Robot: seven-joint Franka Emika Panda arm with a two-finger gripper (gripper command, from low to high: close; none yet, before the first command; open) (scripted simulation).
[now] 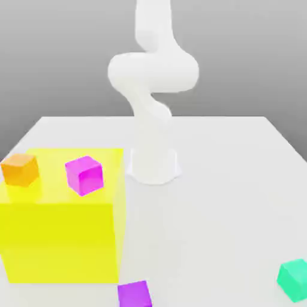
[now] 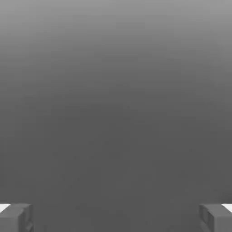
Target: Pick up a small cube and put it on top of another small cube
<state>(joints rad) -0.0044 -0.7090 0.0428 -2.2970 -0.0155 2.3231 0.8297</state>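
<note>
two cubes (image 1: 20,169) (image 1: 294,279) well apart (table-edge (image 1: 282,135)).

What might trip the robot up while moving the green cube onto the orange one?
The orange cube sits near the edge of the tall yellow block, so a nudge could knock it off. The magenta cube stands close beside it and could get bumped. The teal-green cube lies far across the table, a long carry for the open gripper.

The exterior view looks down across the table (image 1: 228,180) toward the arm's base (image 1: 154,168); the hand view faces blank grey.
</note>
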